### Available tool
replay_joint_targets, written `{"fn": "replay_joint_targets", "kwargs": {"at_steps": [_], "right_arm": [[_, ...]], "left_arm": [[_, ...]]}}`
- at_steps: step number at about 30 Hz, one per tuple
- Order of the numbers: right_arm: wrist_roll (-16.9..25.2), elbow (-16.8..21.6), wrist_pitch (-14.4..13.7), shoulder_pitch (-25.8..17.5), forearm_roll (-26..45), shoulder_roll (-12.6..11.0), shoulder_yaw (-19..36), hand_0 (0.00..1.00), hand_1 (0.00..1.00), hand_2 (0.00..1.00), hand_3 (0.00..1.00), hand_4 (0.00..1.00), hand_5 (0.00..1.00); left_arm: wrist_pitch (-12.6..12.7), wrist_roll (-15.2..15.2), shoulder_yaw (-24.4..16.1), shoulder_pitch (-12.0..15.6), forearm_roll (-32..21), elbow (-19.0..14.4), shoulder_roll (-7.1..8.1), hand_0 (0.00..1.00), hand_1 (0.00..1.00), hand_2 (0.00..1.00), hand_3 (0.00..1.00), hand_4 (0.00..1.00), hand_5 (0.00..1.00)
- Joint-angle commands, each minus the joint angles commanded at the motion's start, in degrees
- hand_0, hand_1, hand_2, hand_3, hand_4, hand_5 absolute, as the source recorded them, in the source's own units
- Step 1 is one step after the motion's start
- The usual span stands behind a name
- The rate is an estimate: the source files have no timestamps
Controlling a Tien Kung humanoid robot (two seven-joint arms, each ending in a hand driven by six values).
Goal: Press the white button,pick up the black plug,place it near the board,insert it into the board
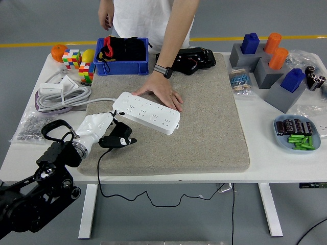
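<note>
On the counter's mat, left hand grasps the plug at lower left; next, carry it to the board.

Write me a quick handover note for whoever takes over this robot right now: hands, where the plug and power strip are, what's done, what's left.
Left hand: on the mat, fingers at the black plug, just short of the power strip; a firm grasp can't be confirmed.
Right hand: not in view.
White power strip: lies diagonally on the grey mat; a person's hand presses on its far edge, steadying it.
Plug: beside the strip's near left end, cable trailing off the table's front edge.
Done: plug is near the board. Whether the white button was pressed can't be told.
Left: grip the plug, line it up with a socket, insert.
</note>
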Motion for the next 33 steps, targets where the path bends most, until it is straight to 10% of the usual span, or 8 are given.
{"fn": "replay_joint_targets", "kwargs": {"at_steps": [2, 7, 8, 13, 14, 33], "right_arm": [[0.0, 0.0, 0.0, 0.0, 0.0, 0.0, 0.1, 0.706, 0.646, 0.654, 0.590, 0.714, 0.380], [0.2, 0.0, -0.2, 0.1, 0.0, 0.0, 0.2, 0.706, 0.646, 0.654, 0.590, 0.714, 0.380], [0.2, 0.0, -0.2, 0.1, 0.0, 0.0, 0.2, 0.706, 0.644, 0.654, 0.591, 0.714, 0.381], [0.5, 0.0, -0.4, 0.0, 0.1, 0.0, 0.1, 0.706, 0.644, 0.654, 0.591, 0.714, 0.381], [0.5, 0.0, -0.4, 0.0, 0.1, 0.1, 0.2, 0.706, 0.643, 0.652, 0.590, 0.712, 0.378], [1.4, -0.1, -1.0, 0.0, 0.2, 0.0, -0.2, 0.701, 0.639, 0.650, 0.587, 0.709, 0.377]], "left_arm": [[-0.2, 0.3, 0.4, -0.3, 0.8, 0.7, -0.02, 0.465, 0.621, 0.617, 0.822, 0.998, 0.462], [-0.4, 0.4, 1.4, -0.8, 1.7, 2.0, 0.00, 0.465, 0.621, 0.617, 0.822, 0.998, 0.462], [-0.4, 0.4, 1.5, -0.9, 1.9, 2.4, -0.02, 0.439, 0.598, 0.600, 0.781, 0.984, 0.308], [0.5, 0.6, 1.8, -0.8, 2.7, 3.0, 0.02, 0.439, 0.598, 0.600, 0.781, 0.984, 0.308], [0.9, 0.6, 1.8, -0.8, 2.8, 2.9, 0.05, 0.358, 0.529, 0.540, 0.663, 0.773, 0.004], [4.8, -1.1, 2.7, -1.0, 3.8, 3.9, 0.16, 0.248, 0.352, 0.400, 0.597, 0.513, 0.002]]}}
